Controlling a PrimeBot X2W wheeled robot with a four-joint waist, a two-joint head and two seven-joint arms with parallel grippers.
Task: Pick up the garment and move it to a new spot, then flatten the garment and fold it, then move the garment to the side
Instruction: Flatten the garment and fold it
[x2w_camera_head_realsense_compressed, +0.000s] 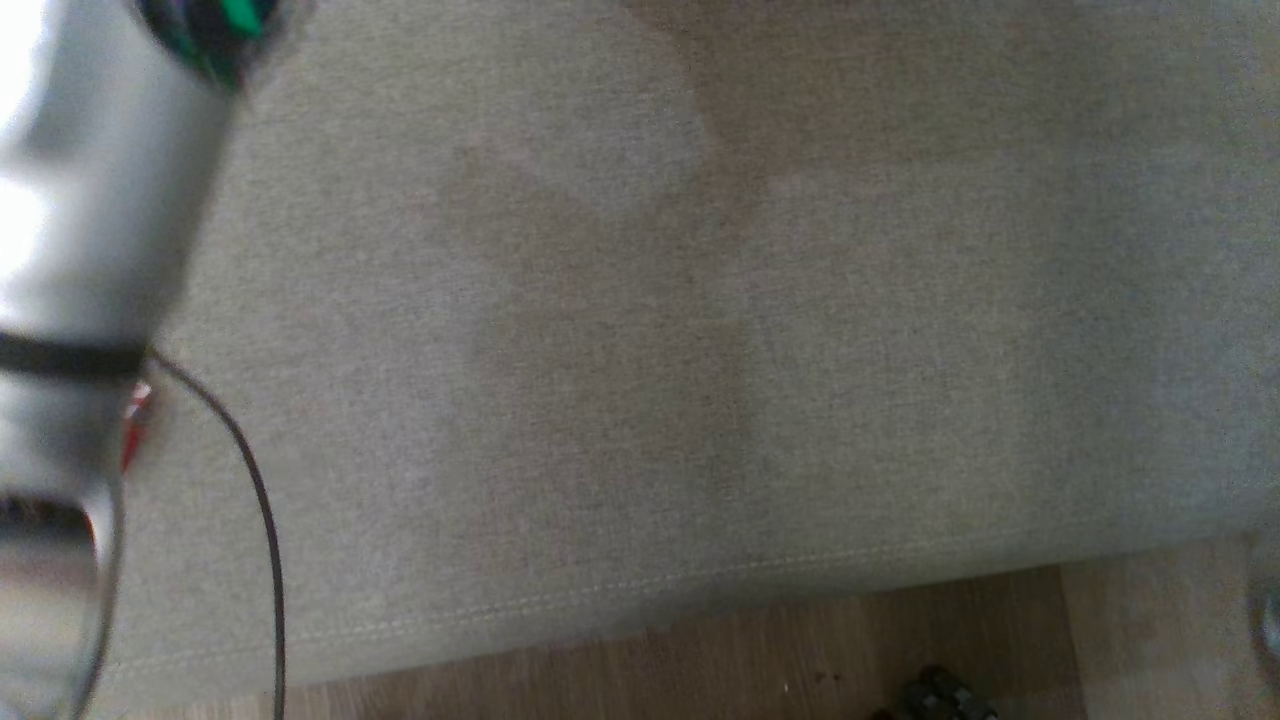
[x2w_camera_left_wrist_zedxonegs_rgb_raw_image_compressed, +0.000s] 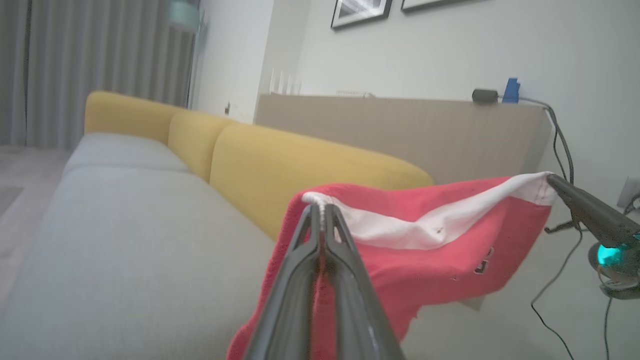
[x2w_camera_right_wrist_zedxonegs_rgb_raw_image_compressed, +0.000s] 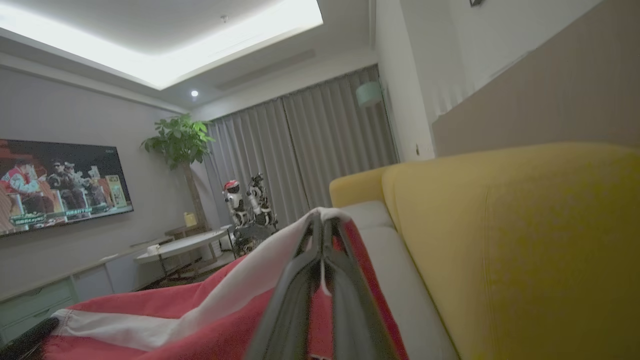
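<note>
**Setting.** A long sofa seat (x2w_camera_left_wrist_zedxonegs_rgb_raw_image_compressed: 125, 225) of pale grey woven cloth lies beneath the arms, backed by rounded mustard-yellow back cushions (x2w_camera_left_wrist_zedxonegs_rgb_raw_image_compressed: 300, 165). Behind these stands a light wood-grain wall panel (x2w_camera_left_wrist_zedxonegs_rgb_raw_image_compressed: 400, 130), with two dark-framed pictures (x2w_camera_left_wrist_zedxonegs_rgb_raw_image_compressed: 361, 11) on the white wall above and grey pleated curtains (x2w_camera_left_wrist_zedxonegs_rgb_raw_image_compressed: 100, 65) at the far end. Across the room are a wall-mounted flat television (x2w_camera_right_wrist_zedxonegs_rgb_raw_image_compressed: 60, 185) showing a programme, a leafy green potted plant (x2w_camera_right_wrist_zedxonegs_rgb_raw_image_compressed: 177, 140) and a low round white table (x2w_camera_right_wrist_zedxonegs_rgb_raw_image_compressed: 182, 245). In the head view the seat borders a strip of brown wooden floor (x2w_camera_head_realsense_compressed: 800, 640). A blurred pale silver forearm (x2w_camera_head_realsense_compressed: 90, 250) with a thin black cable (x2w_camera_head_realsense_compressed: 250, 470) crosses the left edge and covers that part of the seat. **Jaws.** The left gripper (x2w_camera_left_wrist_zedxonegs_rgb_raw_image_compressed: 322, 206) has its two long dark fingers pressed together, pinching the white edge of a red cloth garment (x2w_camera_left_wrist_zedxonegs_rgb_raw_image_compressed: 440, 270). The right gripper (x2w_camera_right_wrist_zedxonegs_rgb_raw_image_compressed: 324, 220) is likewise closed tight on the same white edge, farther along at its corner. **Garment.** The garment hangs in the air between the two grippers, above the seat and in front of the back cushions. Its white band runs from one pinch point to the other with a slight sag, and the red body drapes loosely below it, bearing small dark markings. In the left wrist view that gripper's own fingers cover the cloth's lower middle.
</note>
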